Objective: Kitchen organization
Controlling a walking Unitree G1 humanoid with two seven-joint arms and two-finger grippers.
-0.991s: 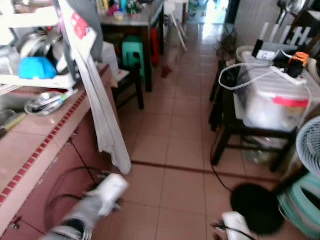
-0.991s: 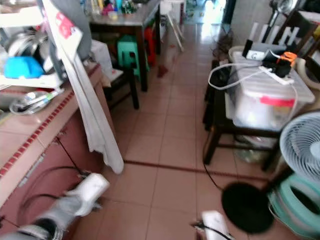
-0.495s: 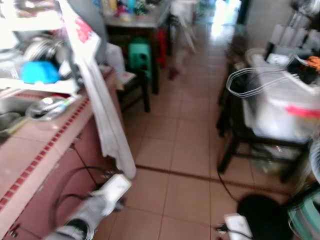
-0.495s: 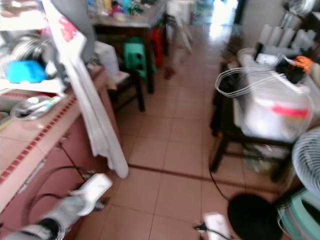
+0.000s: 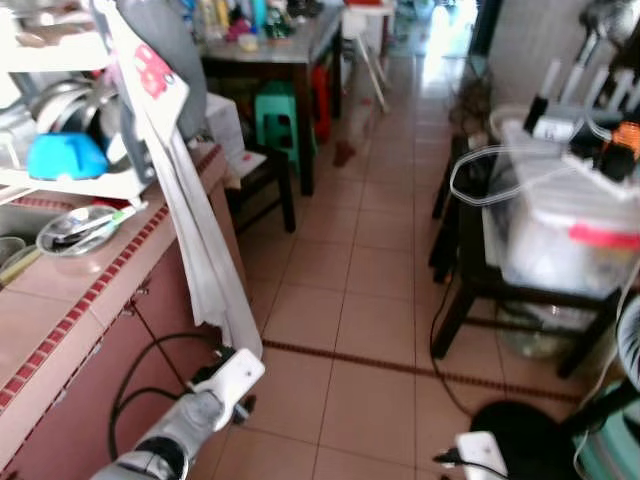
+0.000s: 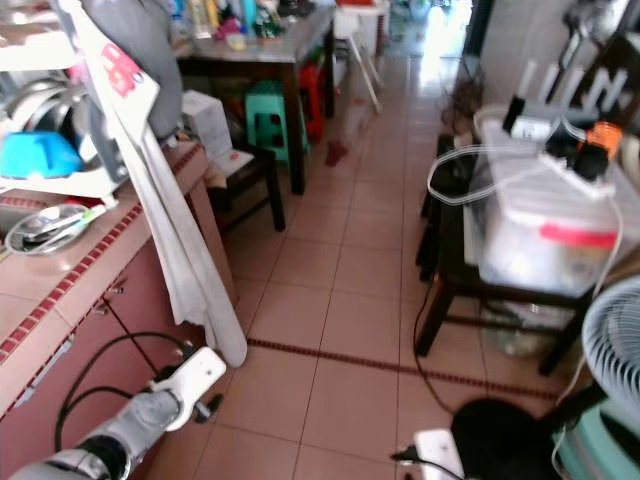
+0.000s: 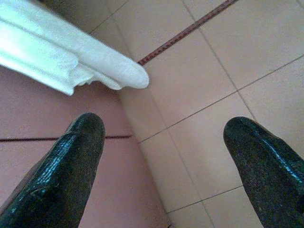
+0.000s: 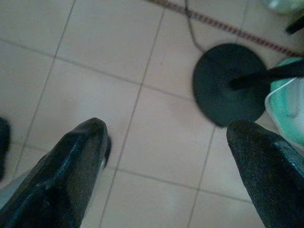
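A pink tiled counter (image 5: 70,290) with red trim runs along my left. On it a white dish rack (image 5: 70,185) holds a blue bowl (image 5: 65,157) and metal pots, and a glass dish (image 5: 75,228) with utensils lies in front. A white cloth (image 5: 205,250) hangs from the rack down the cabinet front. My left arm (image 5: 200,410) hangs low beside the cabinet; its gripper (image 7: 166,175) is open over the floor tiles, below the cloth's end (image 7: 61,57). My right gripper (image 8: 166,175) is open above the floor, near a black fan base (image 8: 230,85).
A dark chair (image 5: 262,180), a green stool (image 5: 283,110) and a cluttered table (image 5: 280,45) stand ahead on the left. At the right a plastic bin (image 5: 570,240) with a power strip sits on a dark stand, with a teal basket (image 5: 610,450) below. A tiled aisle (image 5: 370,260) runs between.
The whole view has shifted slightly and become sharper, so the camera has moved. Both arms hang much as before, with nothing taken up.
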